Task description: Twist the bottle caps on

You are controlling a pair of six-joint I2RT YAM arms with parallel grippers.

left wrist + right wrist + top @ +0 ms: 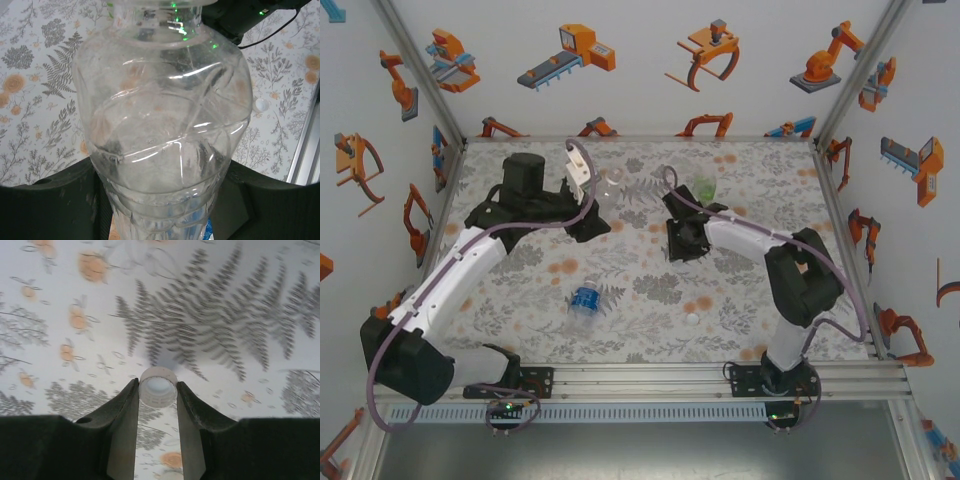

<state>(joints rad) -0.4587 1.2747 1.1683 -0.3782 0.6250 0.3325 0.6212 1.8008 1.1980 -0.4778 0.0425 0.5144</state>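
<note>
The left gripper [159, 175] is clamped on a plain colourless, dented plastic bottle [160, 115], held behind the blue-labelled clear bottle [585, 300] lying on the floral bench [770, 300], I'd guess to steady its neck for capping. Right of that lying bottle, the right gripper [158, 392] pinches a tiny round white screw cap [158, 386], hollow side seemingly facing the wrist, likely bound for the held bottle.

Top camera overlooks whole table [650, 310]; wrist cameras close.
</note>
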